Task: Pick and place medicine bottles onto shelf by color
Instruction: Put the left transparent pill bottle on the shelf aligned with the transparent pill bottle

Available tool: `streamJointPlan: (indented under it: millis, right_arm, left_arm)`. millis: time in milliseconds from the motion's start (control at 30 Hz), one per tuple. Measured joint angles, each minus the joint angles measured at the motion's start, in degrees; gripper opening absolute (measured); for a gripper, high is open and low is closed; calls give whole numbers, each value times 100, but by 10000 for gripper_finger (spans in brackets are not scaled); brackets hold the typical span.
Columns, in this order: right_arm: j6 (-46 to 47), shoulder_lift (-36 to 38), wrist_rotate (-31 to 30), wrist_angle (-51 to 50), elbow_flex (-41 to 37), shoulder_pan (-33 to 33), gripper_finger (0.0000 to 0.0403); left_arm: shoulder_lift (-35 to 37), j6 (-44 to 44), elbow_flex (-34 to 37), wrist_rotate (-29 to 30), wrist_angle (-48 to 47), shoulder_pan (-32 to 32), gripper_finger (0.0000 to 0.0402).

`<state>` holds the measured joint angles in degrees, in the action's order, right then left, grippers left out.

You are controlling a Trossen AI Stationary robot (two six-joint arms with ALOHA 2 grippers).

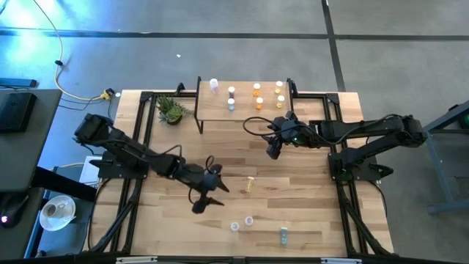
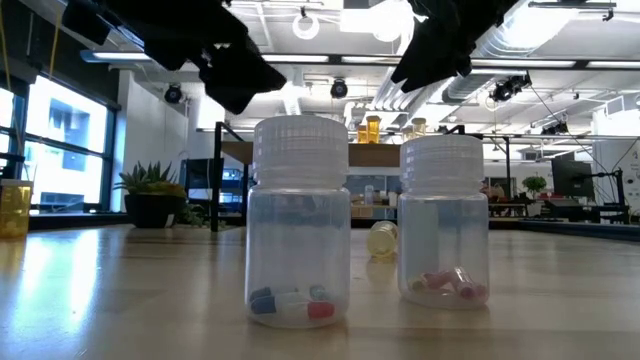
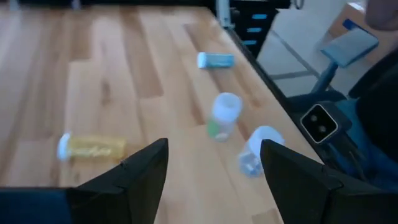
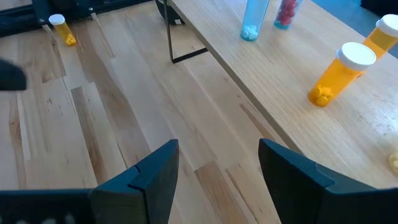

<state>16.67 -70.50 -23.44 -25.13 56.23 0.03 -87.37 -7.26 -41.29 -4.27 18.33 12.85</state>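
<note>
The table (image 1: pixel 308 213) was a light wood-plank top on a black metal frame, standing on a grey concrete floor (image 1: pixel 381 51) crossed by dark seams. A yellow cable (image 1: pixel 66 81) ran across the floor toward the table's corner, and a dark desk (image 1: pixel 18 125) stood off to one side with blue light falling near it. Beyond the table the room was open, with a white ceiling (image 2: pixel 330 20) carrying exposed ducts (image 2: pixel 540 50) and lamps. Large windows (image 2: pixel 60 150) let in bright daylight. A potted plant (image 2: pixel 150 195) stood in the distance.
</note>
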Motion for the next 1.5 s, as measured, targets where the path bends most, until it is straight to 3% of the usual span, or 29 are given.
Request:
streamJointPlan:
  millis: [200, 767, 1500]
  right_arm:
    - [141, 0, 0, -6, 0, 0, 213]
    - [784, 0, 2, -295, 0, 0, 213]
    - [1311, 0, 0, -295, 0, 0, 213]
  left_arm:
    - [-520, 297, -225, 10, 433, 299, 244]
    - [-1922, 738, -1082, -24, 420, 813, 243]
    - [-2368, 642, -1365, 361, 637, 1025, 243]
